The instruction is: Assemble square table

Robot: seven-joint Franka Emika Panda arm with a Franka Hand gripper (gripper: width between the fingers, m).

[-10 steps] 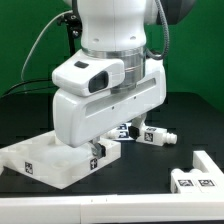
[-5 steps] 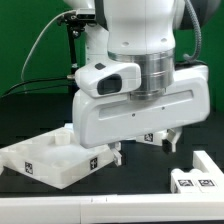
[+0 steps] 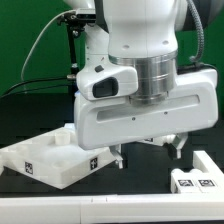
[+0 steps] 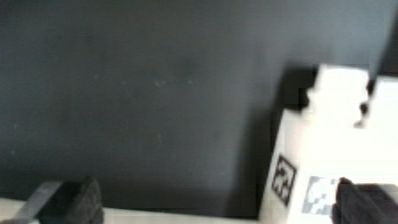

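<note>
Exterior view: at its left the square panel (image 3: 45, 160) lies flat on the black table (image 3: 20, 125); the gripper (image 3: 148, 152) hangs just beside it, jaws spread wide and empty; a tagged leg (image 3: 195, 182) lies at its right. Wrist view shows a white leg (image 4: 329, 130) near one fingertip (image 4: 374, 200).

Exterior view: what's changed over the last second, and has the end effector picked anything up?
The end effector has moved toward the exterior view's right, now covering the loose legs behind it. Its jaws stand open and empty; nothing was grasped or released. The square panel and the tagged leg in the foreground have not moved.
</note>
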